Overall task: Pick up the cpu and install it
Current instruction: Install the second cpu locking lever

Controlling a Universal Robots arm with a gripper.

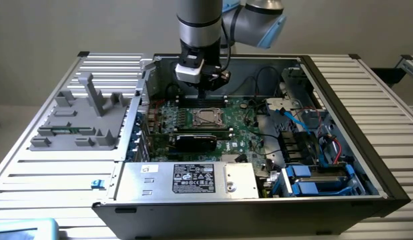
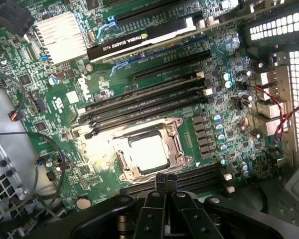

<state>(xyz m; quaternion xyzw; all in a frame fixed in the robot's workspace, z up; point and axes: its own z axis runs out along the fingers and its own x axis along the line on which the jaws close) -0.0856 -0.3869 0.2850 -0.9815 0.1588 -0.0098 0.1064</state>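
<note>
The cpu (image 1: pixel 206 118) is a shiny silver square lying flat inside the metal-framed socket (image 1: pixel 192 112) on the green motherboard (image 1: pixel 243 135) of the open computer case. In the wrist view the cpu (image 2: pixel 148 153) glares under light, with the socket frame (image 2: pixel 175 130) around it. My gripper (image 1: pixel 208 94) hangs a little above the board, just behind the socket. Its black fingers (image 2: pixel 158 183) are pressed together with nothing between them, their tips close to the socket's edge and apart from the cpu.
A black graphics card (image 1: pixel 196 140) stands in front of the socket, and long memory slots (image 2: pixel 144 102) run beside it. A power supply (image 1: pixel 186 180), blue drive bays (image 1: pixel 306 180) and cables (image 1: pixel 296 120) crowd the case. A grey fixture (image 1: pixel 79 120) sits at the exterior view's left.
</note>
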